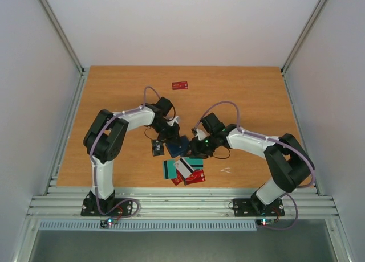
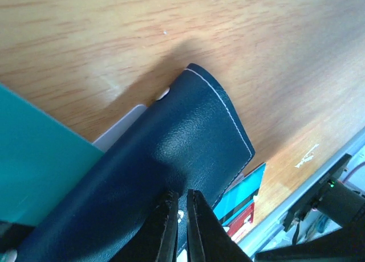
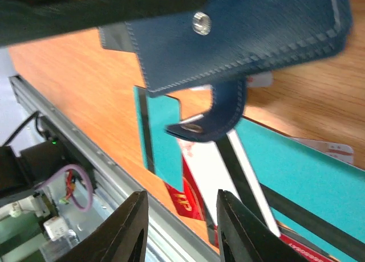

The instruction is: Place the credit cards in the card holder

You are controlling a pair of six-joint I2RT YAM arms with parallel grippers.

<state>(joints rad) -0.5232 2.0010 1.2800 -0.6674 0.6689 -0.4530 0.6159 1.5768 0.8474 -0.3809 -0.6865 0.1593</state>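
**Holder gripped left, right fingers empty**

Left fingers (image 2: 164, 230) pinched on the card holder (image 1: 177, 146), held off the tabletop (image 1: 114, 91) at frame centre. Right fingers (image 3: 128, 233) spread, empty, beside it; credit cards (image 1: 185, 170) piled just below, nearer the right arm. One red card (image 1: 180, 85) lies upper centre, well apart

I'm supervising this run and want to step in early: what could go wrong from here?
1. The left hand pinches the holder near one edge only, in the air; it may twist or slip.
2. The cards lie overlapped and flat under the open right hand; it may lift two or none.
3. One red card lies far back, alone; it may be missed.
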